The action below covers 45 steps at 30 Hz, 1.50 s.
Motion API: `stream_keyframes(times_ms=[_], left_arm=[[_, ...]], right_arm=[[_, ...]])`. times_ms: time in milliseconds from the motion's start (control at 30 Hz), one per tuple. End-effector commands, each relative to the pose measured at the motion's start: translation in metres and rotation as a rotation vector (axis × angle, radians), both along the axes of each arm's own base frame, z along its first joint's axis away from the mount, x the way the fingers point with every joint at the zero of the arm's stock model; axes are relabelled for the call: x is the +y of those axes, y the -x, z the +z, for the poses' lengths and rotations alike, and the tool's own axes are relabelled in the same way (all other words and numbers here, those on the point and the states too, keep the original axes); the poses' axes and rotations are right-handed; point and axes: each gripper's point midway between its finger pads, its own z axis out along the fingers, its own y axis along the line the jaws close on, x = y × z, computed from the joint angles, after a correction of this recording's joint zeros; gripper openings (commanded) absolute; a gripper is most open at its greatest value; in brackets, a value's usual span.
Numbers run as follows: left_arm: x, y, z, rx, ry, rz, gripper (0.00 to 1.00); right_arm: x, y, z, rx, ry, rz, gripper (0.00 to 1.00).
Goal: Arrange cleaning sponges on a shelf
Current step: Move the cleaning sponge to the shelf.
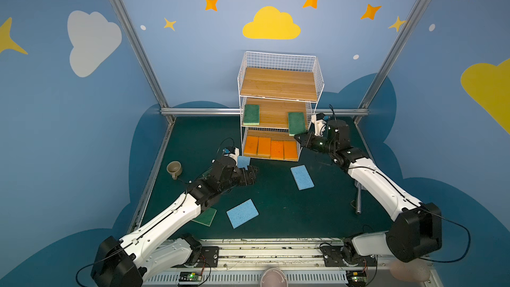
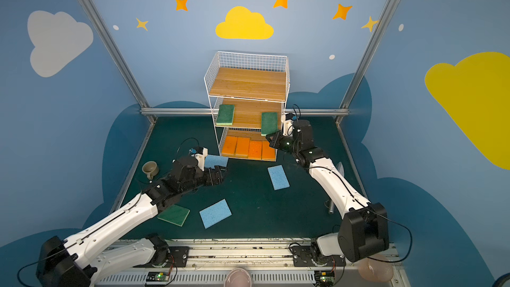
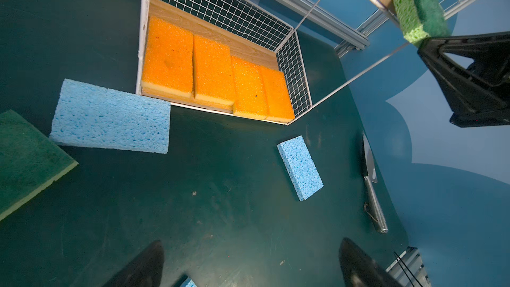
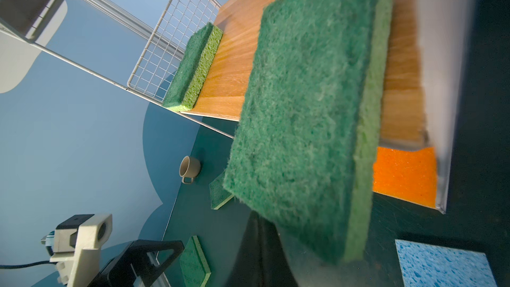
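Dark green matting (image 1: pixel 276 216) and blue cloud-painted walls (image 1: pixel 193 51) fill both top views. At the far centre stands the shelf (image 1: pixel 278 84): four orange sponges (image 1: pixel 270 147) on its bottom tier, a green sponge (image 1: pixel 251 115) left on the middle tier. The right gripper (image 1: pixel 298 136) is shut and pushes against a second green sponge (image 1: pixel 296 123) at that tier's right end. The left gripper (image 1: pixel 255 175) hovers spread wide, empty. Left wrist: blue sponges (image 3: pixel 110 117) lie on the matting. Right wrist: the second green sponge overhangs the middle plank.

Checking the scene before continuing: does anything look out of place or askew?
Two non-sponge items sit on the table: a beige cup near its left side and a metal spatula-like tool beside the right arm.
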Motion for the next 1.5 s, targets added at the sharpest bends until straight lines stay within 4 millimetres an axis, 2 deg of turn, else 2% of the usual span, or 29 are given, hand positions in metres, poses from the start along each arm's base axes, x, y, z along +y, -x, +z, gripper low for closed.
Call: stream_keyframes(times_ms=[0,633,900,1033,1133,1233,1300,1400,1467], left_arm=[[0.003,0.001,0.000,-0.004,0.007,0.002,0.97],[0.011,0.004,0.000,-0.004,0.004,0.013,0.98],[0.011,0.003,0.000,-0.002,0.005,0.011,0.98],[0.011,0.002,0.001,-0.004,0.003,0.013,0.98],[0.011,0.001,0.003,-0.007,0.006,0.016,0.98],[0.012,0.000,0.006,-0.015,0.013,0.019,0.98],[0.012,0.001,0.007,-0.016,0.012,0.018,0.98],[0.014,0.002,0.007,-0.017,0.013,0.020,0.98],[0.015,0.003,0.005,-0.017,0.012,0.021,0.98]], right_arm=[[0.004,-0.008,0.019,-0.069,0.003,-0.007,0.00],[-0.004,-0.031,0.023,-0.090,0.051,-0.081,0.00],[-0.010,-0.032,0.024,-0.108,0.079,-0.102,0.00],[-0.012,-0.025,0.030,-0.138,0.068,-0.101,0.00],[-0.015,-0.016,0.038,-0.169,0.041,-0.108,0.09],[-0.020,-0.006,0.042,-0.186,0.000,-0.127,0.10],[-0.023,0.002,0.043,-0.193,-0.026,-0.138,0.10],[-0.030,0.011,0.039,-0.178,-0.052,-0.168,0.00],[-0.032,0.015,0.035,-0.166,-0.072,-0.178,0.00]])
